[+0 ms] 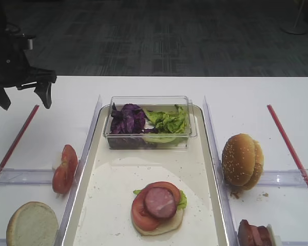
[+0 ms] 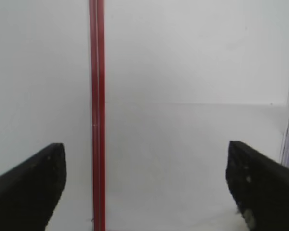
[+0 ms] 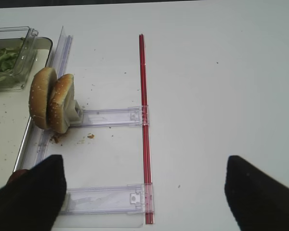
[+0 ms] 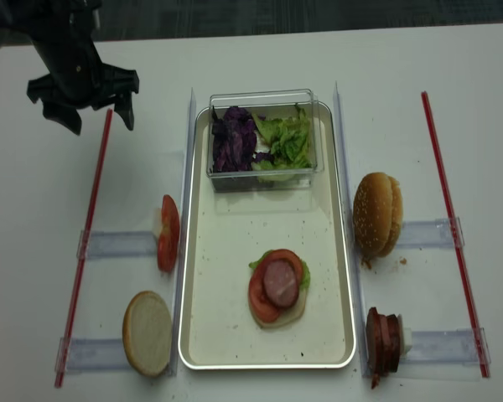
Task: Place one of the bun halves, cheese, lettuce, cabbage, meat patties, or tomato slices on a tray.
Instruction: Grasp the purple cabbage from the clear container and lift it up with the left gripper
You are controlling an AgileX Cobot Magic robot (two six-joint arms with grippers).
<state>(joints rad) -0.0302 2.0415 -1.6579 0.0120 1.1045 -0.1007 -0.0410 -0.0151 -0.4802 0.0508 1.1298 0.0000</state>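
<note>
The tray (image 1: 113, 200) (image 4: 222, 327) holds a stack: pale bun half, lettuce, tomato slice and a meat patty (image 1: 160, 202) (image 4: 280, 282) on top. A clear box at the tray's far end contains cabbage (image 1: 127, 119) and lettuce (image 1: 168, 122). Tomato slices (image 1: 64, 168) and a pale bun half (image 1: 32, 224) stand left of the tray. Sesame bun halves (image 1: 242, 160) (image 3: 50, 100) and meat patties (image 1: 254, 234) stand right of it. My left gripper (image 1: 23, 100) (image 4: 98, 119) (image 2: 144, 192) hangs open and empty over the far-left table. My right gripper (image 3: 144, 197) is open and empty. No cheese shows.
Red strips (image 1: 15, 141) (image 1: 292, 148) (image 2: 97, 110) (image 3: 144, 120) run along both sides of the white table. Clear plastic racks (image 1: 20, 176) (image 3: 111, 116) carry the ingredients beside the tray. Crumbs lie under the sesame buns.
</note>
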